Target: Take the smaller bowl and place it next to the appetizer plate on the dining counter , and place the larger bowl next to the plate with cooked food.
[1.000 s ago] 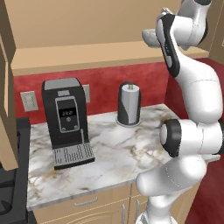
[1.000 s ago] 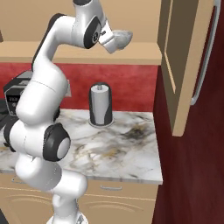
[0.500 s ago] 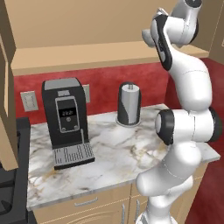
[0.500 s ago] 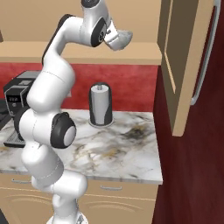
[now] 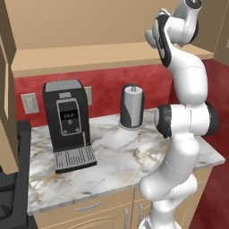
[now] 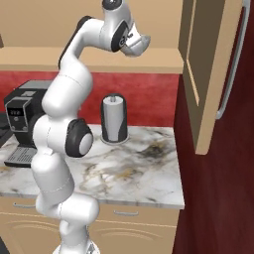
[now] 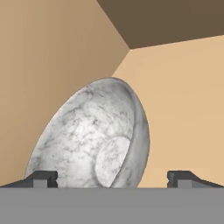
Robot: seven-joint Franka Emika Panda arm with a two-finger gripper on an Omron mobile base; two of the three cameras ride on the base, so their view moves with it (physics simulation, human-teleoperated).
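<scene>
- Left base view: the white arm rises from 5 o'clock and folds upward to 1 o'clock, its hand hidden behind its own upper links. On the marble wall counter [image 5: 116, 156] a black coffee machine [image 5: 68, 123] stands at 9 o'clock and a paper towel holder [image 5: 132, 107] near the centre, well apart.
- Right base view: the gripper [image 6: 136, 45] sits at 12 o'clock, level with the wooden upper cabinet [image 6: 206, 74] whose door hangs open at 3 o'clock.
- Hand view: the smaller bowl [image 7: 94, 140] — mottled grey-white stone — stands upright on the cabinet shelf between the fingertips [image 7: 43, 178], nearer the 7 o'clock one. The jaws stand spread wide; whether they touch the bowl I cannot tell.
</scene>
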